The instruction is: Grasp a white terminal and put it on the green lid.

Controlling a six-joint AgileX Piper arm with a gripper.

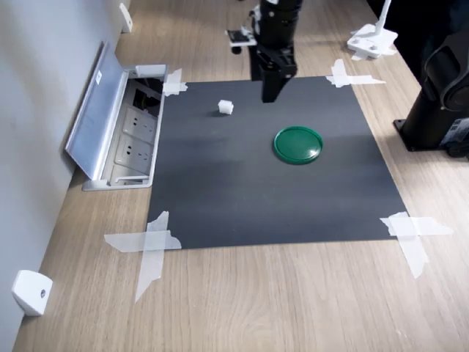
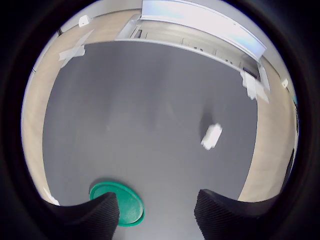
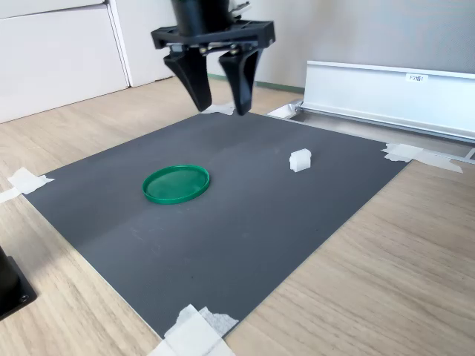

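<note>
1. Nothing of the task is done yet, as I judge it: the tiny white plastic terminal block (image 1: 226, 107) sits alone on the dark grey mat (image 1: 242, 198), and I have not touched it.
2. My black two-fingered gripper (image 3: 220, 109) hangs above the mat's far part in the first exterior view, with my fingers (image 3: 241, 78) parted by a modest gap and nothing between them.
3. In the first exterior view the terminal lies to the left of my gripper, near the mat's far edge; in the second exterior view it lies to the right of me, well apart from my fingertips.
4. The flat round dark-green plastic lid (image 1: 298, 144) lies rim up on the mat, near the middle, apart from the terminal. Its face is bare; nothing rests in it.
5. Still to do: move over the terminal, come down, close on it, carry it across and set it on the lid.
6. The only other holder is the open silver socket box (image 1: 124, 139) beside the mat at the first exterior view's left; I see sockets inside, no loose parts.
</note>
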